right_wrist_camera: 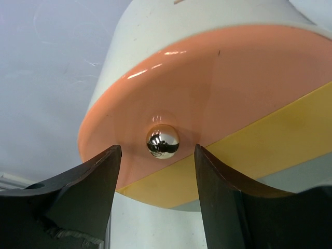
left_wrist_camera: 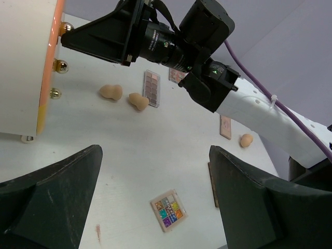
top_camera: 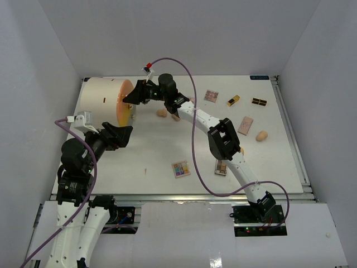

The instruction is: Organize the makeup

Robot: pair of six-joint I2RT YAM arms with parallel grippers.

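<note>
Your right gripper (right_wrist_camera: 156,154), part open, brackets the shiny knob (right_wrist_camera: 163,143) — hard, slippery, pinch its middle; left gripper (left_wrist_camera: 154,161) open, empty.

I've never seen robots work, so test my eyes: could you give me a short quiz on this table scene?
1. True or false: the right gripper has a finger on each side of a shiny knob on the orange drawer front.
2. The colourful palette lies: A) face up B) face down C) standing on edge
3. Fill in: the left gripper has its jaws ____, holding nothing.
Key: 1 true; 2 A; 3 open.
</note>
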